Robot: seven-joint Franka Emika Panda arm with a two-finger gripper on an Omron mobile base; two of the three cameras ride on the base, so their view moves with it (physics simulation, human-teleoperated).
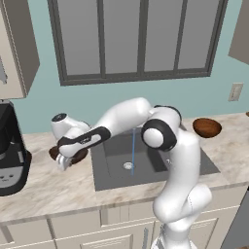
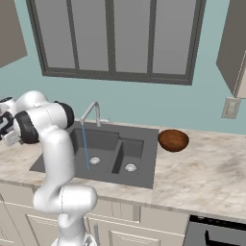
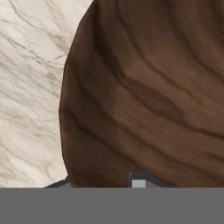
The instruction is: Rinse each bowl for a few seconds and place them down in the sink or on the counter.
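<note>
A dark-brown wood-grain bowl (image 1: 77, 155) sits on the counter (image 1: 48, 189) just left of the sink (image 1: 155, 168). My gripper (image 1: 63, 163) is down at its left rim. In the hand view the bowl (image 3: 144, 96) is very close, and my gripper (image 3: 98, 183) straddles its rim: one fingertip (image 3: 138, 180) inside, the other outside over the marble. Whether the fingers press on the rim cannot be told. A second, more reddish bowl (image 1: 207, 127) stands on the counter right of the sink, also seen as the reddish bowl (image 2: 173, 140).
Water runs in a thin stream (image 2: 85, 144) from the gooseneck faucet (image 2: 91, 111) into the left basin. A black coffee machine (image 1: 9, 151) stands on the counter close to the left of the gripper. A window spans the wall behind.
</note>
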